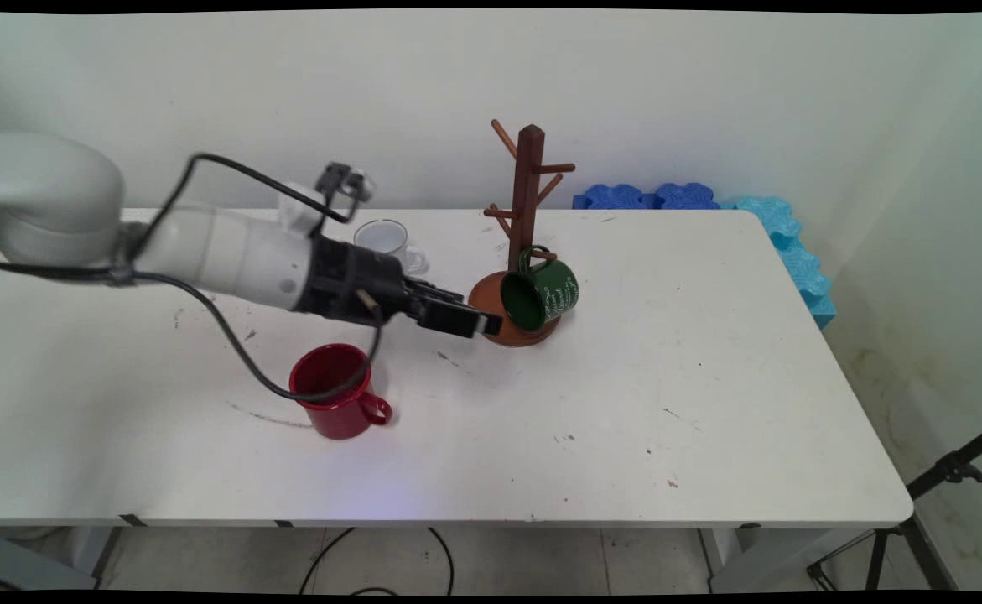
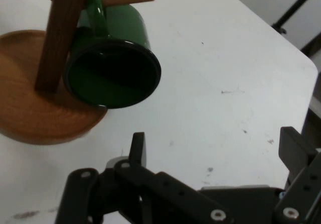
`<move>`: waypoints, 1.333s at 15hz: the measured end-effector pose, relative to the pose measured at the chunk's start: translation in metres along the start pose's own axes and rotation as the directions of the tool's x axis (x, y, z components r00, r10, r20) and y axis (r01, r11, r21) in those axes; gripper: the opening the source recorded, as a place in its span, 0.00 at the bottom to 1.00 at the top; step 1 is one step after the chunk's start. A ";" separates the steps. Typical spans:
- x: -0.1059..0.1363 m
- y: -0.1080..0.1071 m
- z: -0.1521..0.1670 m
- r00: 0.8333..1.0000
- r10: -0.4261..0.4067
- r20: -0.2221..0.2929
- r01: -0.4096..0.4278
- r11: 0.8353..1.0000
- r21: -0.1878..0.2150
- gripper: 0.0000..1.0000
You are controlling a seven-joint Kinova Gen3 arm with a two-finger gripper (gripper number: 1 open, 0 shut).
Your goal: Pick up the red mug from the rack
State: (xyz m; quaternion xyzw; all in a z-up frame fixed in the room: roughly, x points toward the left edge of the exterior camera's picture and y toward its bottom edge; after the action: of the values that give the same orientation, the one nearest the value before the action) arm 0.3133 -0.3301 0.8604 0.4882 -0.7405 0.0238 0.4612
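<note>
A green mug (image 1: pixel 541 295) hangs by its handle on a low peg of the brown wooden mug tree (image 1: pixel 526 193), mouth tilted toward me. In the hand view the green mug (image 2: pixel 113 58) rests against the tree's post (image 2: pixel 57 38) above the round base (image 2: pixel 30 113). My gripper (image 1: pixel 482 323) sits just left of the mug, level with the base, open and empty. The hand view shows the gripper (image 2: pixel 213 156) with its fingers (image 2: pixel 138 148) spread wide, a short gap from the mug's rim.
A red mug (image 1: pixel 335 403) stands upright near the table's front left, under the arm's cable. A white mug (image 1: pixel 386 242) sits behind the wrist. Blue foam blocks (image 1: pixel 709 201) line the back right corner. The table's right edge (image 1: pixel 868 419) is near a tripod.
</note>
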 end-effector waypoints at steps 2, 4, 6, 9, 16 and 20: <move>-0.006 0.005 0.014 1.000 -0.027 -0.015 0.027 1.000 0.014 1.00; -0.011 0.008 0.025 0.999 -0.038 -0.031 0.039 0.999 0.029 1.00; -0.015 0.010 0.034 0.997 -0.049 -0.054 0.052 0.998 0.039 1.00; -0.018 0.014 0.044 0.993 -0.068 -0.093 0.073 0.996 0.042 1.00; -0.027 0.017 0.059 0.988 -0.078 -0.136 0.087 0.994 0.069 1.00; -0.032 0.015 0.068 0.985 -0.081 -0.149 0.095 0.991 0.091 1.00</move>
State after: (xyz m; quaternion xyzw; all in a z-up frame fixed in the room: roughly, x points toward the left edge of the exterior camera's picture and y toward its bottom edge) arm 0.2603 -0.3325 0.8055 0.5394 -0.6806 0.0751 0.4901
